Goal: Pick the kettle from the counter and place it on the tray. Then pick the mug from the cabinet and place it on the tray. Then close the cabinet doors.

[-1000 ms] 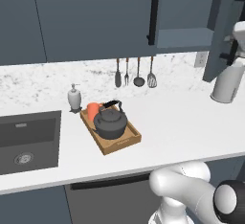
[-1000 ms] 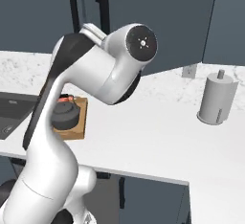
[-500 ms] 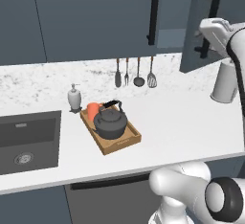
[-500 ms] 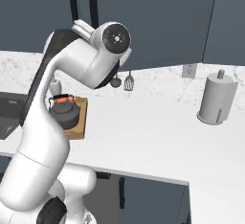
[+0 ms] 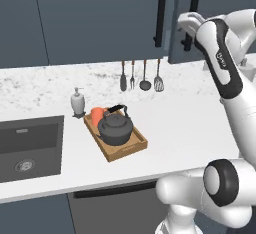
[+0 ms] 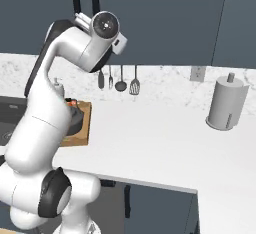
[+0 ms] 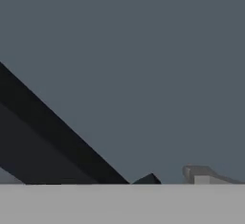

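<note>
The dark grey kettle (image 5: 115, 129) sits in the wooden tray (image 5: 126, 151) on the counter (image 5: 190, 123). The orange mug (image 5: 96, 114) stands in the tray behind the kettle, touching or nearly touching it. Both cabinet doors stand shut or nearly so: the left door (image 5: 100, 18), and the right door (image 5: 181, 43) with its black bar handle (image 5: 192, 15). My gripper (image 5: 184, 22) is pressed up against the right door beside that handle. The hand view looks flat onto the door, with the bar handle (image 7: 57, 137) running diagonally. My gripper (image 7: 173, 177) shows only one small grey tip, at the lower right of that view.
A soap dispenser (image 5: 76, 103) stands left of the tray, and the sink (image 5: 30, 145) lies further left. Utensils (image 5: 141, 78) hang on the back wall. A paper-towel roll (image 6: 227, 103) stands on the counter at the right. The tray (image 6: 83, 123) lies behind my arm.
The right cabinet door has swung from well ajar to almost flush with the left one. My hand has travelled left and back with it against the panel.
</note>
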